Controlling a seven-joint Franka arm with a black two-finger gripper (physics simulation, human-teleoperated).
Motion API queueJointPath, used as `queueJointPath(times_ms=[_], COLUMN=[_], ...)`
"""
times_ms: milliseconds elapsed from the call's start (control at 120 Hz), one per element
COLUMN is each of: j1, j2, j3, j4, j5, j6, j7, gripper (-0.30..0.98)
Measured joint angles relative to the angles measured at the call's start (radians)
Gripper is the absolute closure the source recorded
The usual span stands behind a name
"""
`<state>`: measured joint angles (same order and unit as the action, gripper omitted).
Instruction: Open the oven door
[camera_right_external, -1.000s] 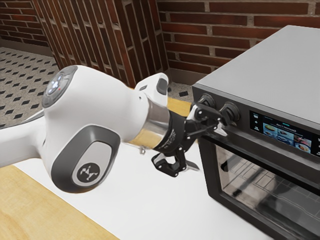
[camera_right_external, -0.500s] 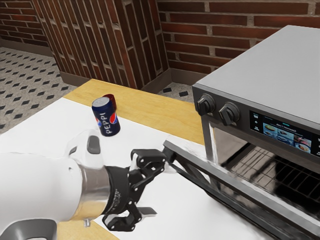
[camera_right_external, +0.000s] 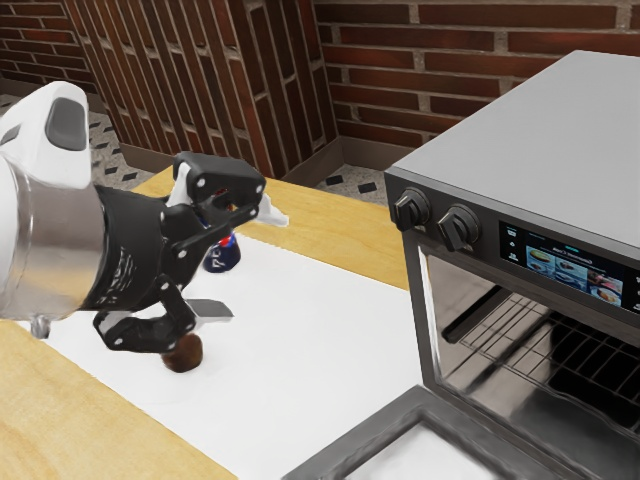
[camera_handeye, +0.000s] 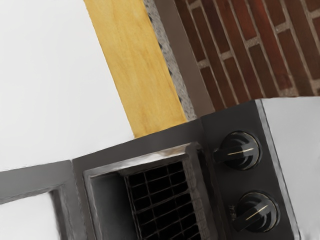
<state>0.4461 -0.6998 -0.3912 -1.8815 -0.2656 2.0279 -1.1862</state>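
Note:
My black gripper (camera_right_external: 255, 262) is raised over the white part of the table in the exterior view, its two fingers wide apart with nothing between them. It stands off to the exterior view's left of the oven (camera_right_external: 520, 140), touching neither oven nor door. The oven door (camera_right_external: 385, 425) is swung down low, lying about flat in front of the oven. Inside the oven, a wire rack (camera_right_external: 535, 340) is exposed. The wrist view has the open door (camera_handeye: 37, 177) beside the oven cavity, with the rack (camera_handeye: 162, 195) inside.
Behind the gripper, a dark blue can (camera_right_external: 222, 256) is partly hidden. A brown round object (camera_right_external: 184, 354) sits below the lower finger. Two knobs (camera_right_external: 457, 228) stick out from the oven's front panel. A brick wall (camera_right_external: 440, 80) rises behind the table.
The oven door has gone from closed, through partly lowered, to about flat. My gripper has drawn away from the oven toward the exterior view's left, and is off the door's edge and higher than half a second ago.

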Motion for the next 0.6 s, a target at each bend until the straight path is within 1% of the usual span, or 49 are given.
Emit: queueJointPath(times_ms=[42,100,158,225,275,367,450,600], j1=[0.005,0.0,-0.042,-0.084,-0.093,-0.077,-0.04,-0.04], j2=[0.168,0.318,0.385,0.413,0.423,0.424,0.423,0.424], j3=[0.07,0.152,0.226,0.255,0.262,0.262,0.216,0.186], j4=[0.138,0.216,0.21,0.174,0.147,0.129,0.125,0.124], j5=[0.093,0.181,0.236,0.275,0.288,0.273,0.266,0.264], j6=[-0.094,-0.197,-0.274,-0.338,-0.371,-0.413,-0.439,-0.464], j7=[0.024,0.054,0.082,0.11,0.129,0.156,0.177,0.21], gripper=[0.0,0.0,0.0,0.0,0.0,0.0,0.0,0.0])
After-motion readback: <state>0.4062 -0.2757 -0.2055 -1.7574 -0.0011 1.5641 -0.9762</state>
